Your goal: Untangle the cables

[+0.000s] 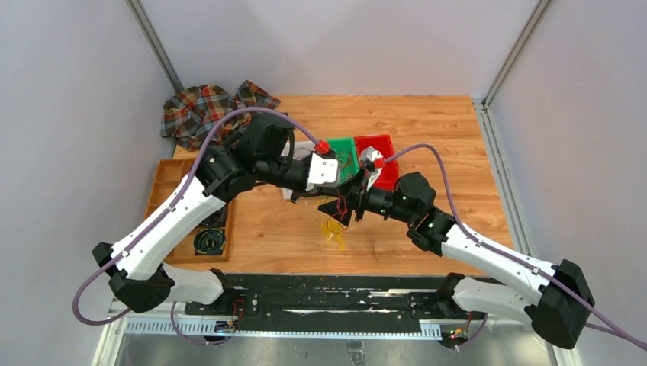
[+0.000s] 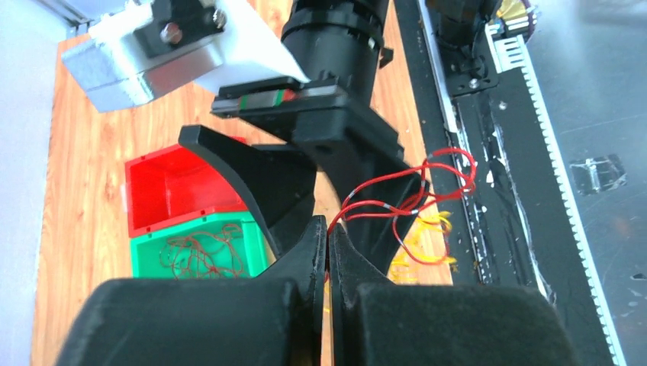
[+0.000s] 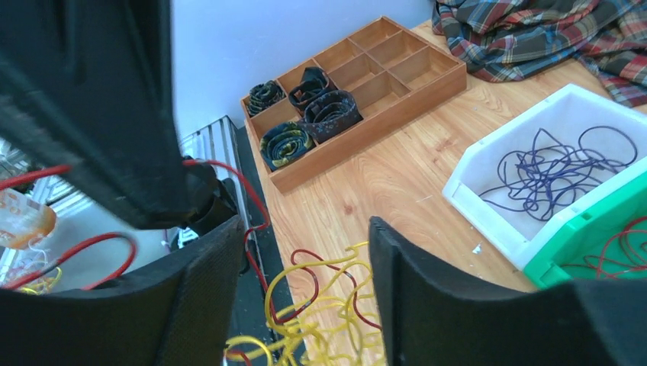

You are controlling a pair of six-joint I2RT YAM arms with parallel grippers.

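Wooden table [image 1: 427, 137] carries bins [image 1: 387, 149], tray [image 1: 169, 177], plaid cloth [image 1: 198, 110], yellow cables [image 1: 333, 231].

You have two arms of glossy white shell links [image 1: 164, 221] and black joint housings [image 1: 263, 141], mounted on a black slotted base rail [image 1: 328, 301]. A thick lilac hose [image 1: 206, 149] runs along each, ending in a red plug [image 1: 322, 146] far from that rail. The right gripper [image 3: 303, 229] has broad matte-black fingers [image 3: 427, 290] and a silver block with a screw [image 2: 172, 32].
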